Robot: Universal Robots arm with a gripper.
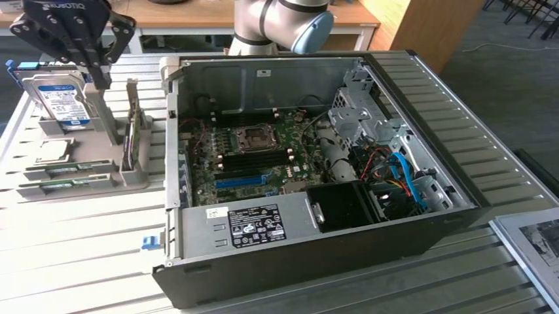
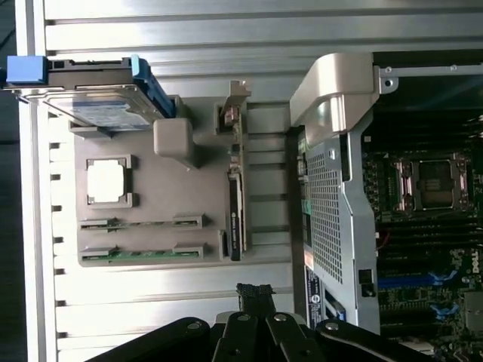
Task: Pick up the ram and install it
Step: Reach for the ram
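Observation:
Two rams, thin green sticks, lie flat in slots along the front of a grey holder (image 1: 131, 176) on the table at the exterior view's left: one (image 1: 63, 171) (image 2: 142, 222) and a second (image 1: 57, 188) (image 2: 142, 253) beside it. My gripper (image 1: 99, 81) (image 2: 254, 291) hangs above the holder's back part, near the hard drive, with its fingers drawn together and nothing between them. It is well above the rams and touches neither. The open computer case (image 1: 454, 163) lies to the exterior view's right, with the motherboard's dark memory slots (image 1: 253, 157) exposed.
In the holder also stand a blue-labelled silver hard drive (image 1: 59, 101) (image 2: 102, 109), a square processor (image 1: 54, 150) (image 2: 106, 182) and a dark upright board (image 1: 131, 140) (image 2: 235, 219). A blue slot (image 1: 240, 180) sits on the motherboard. The case's raised wall (image 1: 175, 131) separates holder and motherboard.

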